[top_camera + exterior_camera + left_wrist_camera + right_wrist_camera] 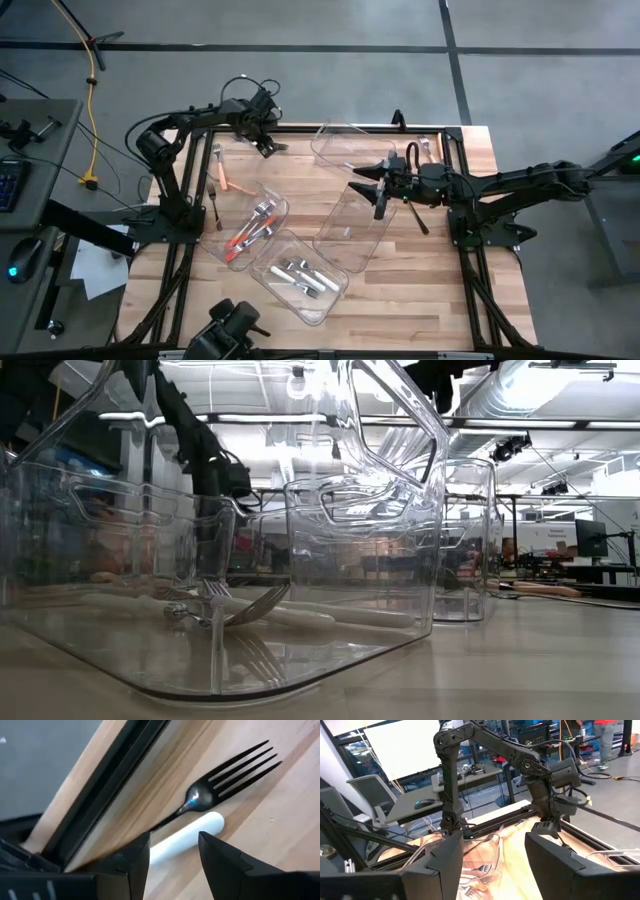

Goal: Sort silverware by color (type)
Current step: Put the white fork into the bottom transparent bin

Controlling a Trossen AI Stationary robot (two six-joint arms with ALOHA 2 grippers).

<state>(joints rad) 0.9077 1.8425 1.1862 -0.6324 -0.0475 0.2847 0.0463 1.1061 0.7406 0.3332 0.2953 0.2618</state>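
**Sorting half done, both claws spread and empty**

Seen from above: wooden surface [400, 290] with several clear bins. Orange-handled silverware [245, 240] gathered in one bin [277, 203] left of centre, white-handled pieces [300, 275] in a second bin [325, 305] just nearer the front edge. Larger empty bin [350, 245] beside them on the right, another clear bin [335, 140] at the far edge.

Left claw [268, 147] near the far rail, fingers spread, hovering over a black fork [225, 782] and a white-handled piece [192, 835] lying touching each other hard against the rail. Loose orange-handled piece [222, 172] and a dark piece [213, 200] on bare wood near the left arm's base.

Right claw [380, 195] over the empty bin's far end, fingers spread, gripping nothing. Dark utensil [415, 215] lying loose just beside it.

Likely trouble: black fork and white handle touching, so a pinch may lift both or knock one aside; rail close by, so a finger may strike it; thin, smooth handles apt to slip or twist in a grip.
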